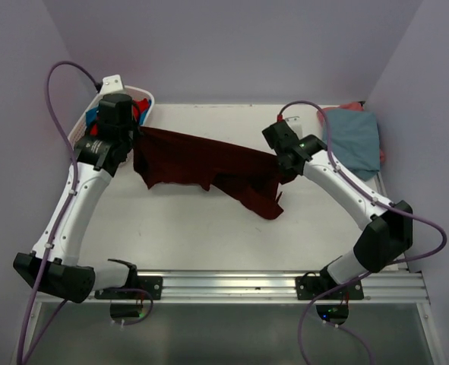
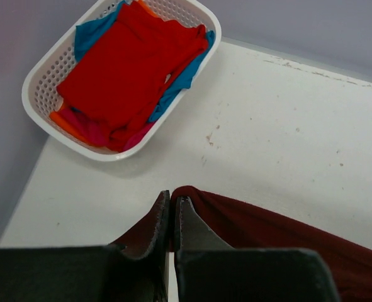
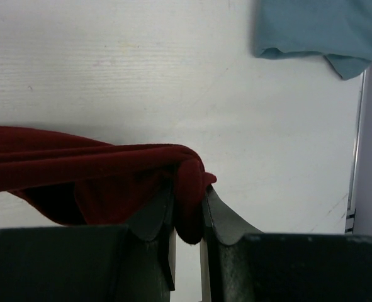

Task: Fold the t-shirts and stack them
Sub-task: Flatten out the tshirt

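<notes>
From above, my left hand and my right hand each hold 1 end of the maroon t-shirt. It hangs between them as a sagging band over the middle of the tabletop, with a bunched tail drooping lower near the right hand. The white basket sits at the far left corner. A folded grey-blue t-shirt lies at the far right.

Through my left wrist camera, that hand is pressed together on a thin edge of the maroon cloth, which runs off to the right. Beyond it the basket holds a red t-shirt on top and a blue t-shirt beneath.

Through my right wrist camera, that hand pinches a thicker wad of maroon cloth, which bulges out between the tips. The grey-blue shirt lies well apart at the upper right.

I judge the step to be spreading this shirt flat for folding. To do it well, I should:
- Draw my 2 hands apart until the sag goes.
- Hold them level.
- Lower them so the hanging hem touches first.
- Lay the rest down away from it.

The right grip looks like a bunch rather than a clean corner, so the cloth may land twisted. I should also stay clear of the folded shirt.
</notes>
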Controlling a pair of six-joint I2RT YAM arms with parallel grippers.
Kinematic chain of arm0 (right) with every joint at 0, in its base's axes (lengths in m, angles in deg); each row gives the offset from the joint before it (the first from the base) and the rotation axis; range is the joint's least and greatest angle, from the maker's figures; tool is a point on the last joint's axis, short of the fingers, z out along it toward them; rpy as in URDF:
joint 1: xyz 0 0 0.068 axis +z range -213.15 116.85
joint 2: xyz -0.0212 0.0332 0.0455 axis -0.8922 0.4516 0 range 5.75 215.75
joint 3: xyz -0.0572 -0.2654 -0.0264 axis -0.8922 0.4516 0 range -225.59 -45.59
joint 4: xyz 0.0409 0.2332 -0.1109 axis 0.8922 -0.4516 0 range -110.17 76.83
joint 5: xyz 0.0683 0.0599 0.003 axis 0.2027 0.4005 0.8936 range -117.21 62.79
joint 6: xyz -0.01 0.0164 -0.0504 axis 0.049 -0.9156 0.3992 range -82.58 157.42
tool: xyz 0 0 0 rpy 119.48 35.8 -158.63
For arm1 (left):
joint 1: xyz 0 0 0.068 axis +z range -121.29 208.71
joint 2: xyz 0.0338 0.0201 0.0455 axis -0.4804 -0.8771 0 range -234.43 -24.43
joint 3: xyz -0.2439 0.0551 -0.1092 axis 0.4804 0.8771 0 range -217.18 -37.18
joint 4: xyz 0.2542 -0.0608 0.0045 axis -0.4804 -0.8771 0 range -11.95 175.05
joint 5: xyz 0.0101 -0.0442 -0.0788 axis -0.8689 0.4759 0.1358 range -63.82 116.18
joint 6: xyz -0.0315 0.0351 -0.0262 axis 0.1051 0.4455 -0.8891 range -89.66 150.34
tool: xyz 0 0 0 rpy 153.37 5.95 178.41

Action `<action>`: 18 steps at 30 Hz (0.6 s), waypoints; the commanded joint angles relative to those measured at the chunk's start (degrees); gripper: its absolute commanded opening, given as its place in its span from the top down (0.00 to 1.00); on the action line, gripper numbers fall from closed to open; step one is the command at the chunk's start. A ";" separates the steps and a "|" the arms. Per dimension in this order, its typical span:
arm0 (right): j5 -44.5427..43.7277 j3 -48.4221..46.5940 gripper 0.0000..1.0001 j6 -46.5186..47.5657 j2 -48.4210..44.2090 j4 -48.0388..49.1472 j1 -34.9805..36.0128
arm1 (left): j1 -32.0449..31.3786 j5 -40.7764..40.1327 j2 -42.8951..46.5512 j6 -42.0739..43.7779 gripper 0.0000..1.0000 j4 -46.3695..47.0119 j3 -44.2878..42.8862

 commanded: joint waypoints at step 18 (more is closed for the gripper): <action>14.80 -3.52 1.00 4.28 -41.05 -4.65 -0.94 | -2.28 26.68 30.93 -1.04 1.00 -12.16 -6.08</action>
